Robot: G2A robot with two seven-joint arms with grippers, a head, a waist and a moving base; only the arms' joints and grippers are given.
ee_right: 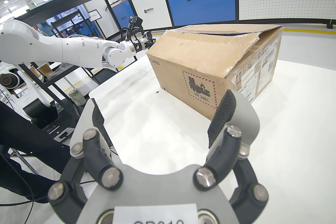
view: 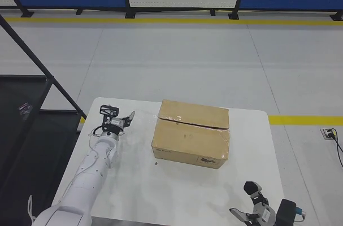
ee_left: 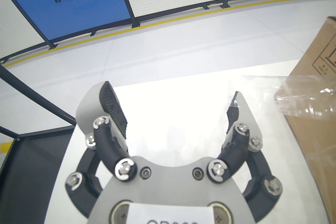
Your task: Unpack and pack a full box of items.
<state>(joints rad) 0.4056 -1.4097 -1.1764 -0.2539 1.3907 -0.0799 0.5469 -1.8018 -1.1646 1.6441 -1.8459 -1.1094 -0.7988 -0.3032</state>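
Box point(view: 191, 134) is sitting centred on the desk point(view: 171, 192), while your left gripper point(ee_left: 170, 91) beside it and right gripper point(ee_right: 161, 99) at the near edge are holding fingers point(ee_left: 113, 107) wide apart, gripping nothing.
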